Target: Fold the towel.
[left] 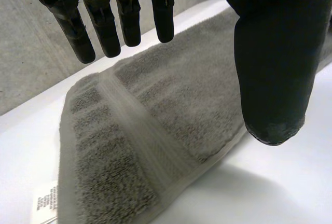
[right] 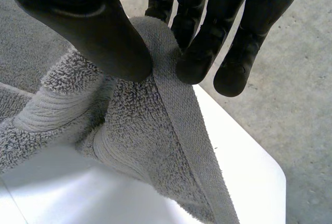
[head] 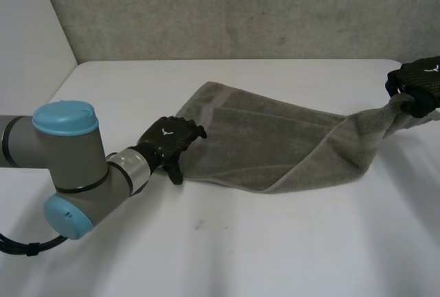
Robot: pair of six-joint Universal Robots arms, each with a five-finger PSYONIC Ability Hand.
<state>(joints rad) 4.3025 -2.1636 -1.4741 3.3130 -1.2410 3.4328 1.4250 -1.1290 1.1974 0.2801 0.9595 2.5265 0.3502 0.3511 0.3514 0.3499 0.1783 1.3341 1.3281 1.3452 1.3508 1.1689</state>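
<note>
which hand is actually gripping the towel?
The right hand: it pinches the bunched end of the towel. The left hand is open at the other end.

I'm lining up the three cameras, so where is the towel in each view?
Head view: the towel stretches from the left hand to the right hand.
Left wrist view: the towel lies under the left hand's straight fingers.
Right wrist view: the towel's bunched end is pinched by the right hand.
Shared landmark: the white table beneath it.

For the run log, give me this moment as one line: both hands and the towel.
left hand: open, at left end of towel | right hand: shut on towel, right corner, raised | towel: stretched across table
</note>
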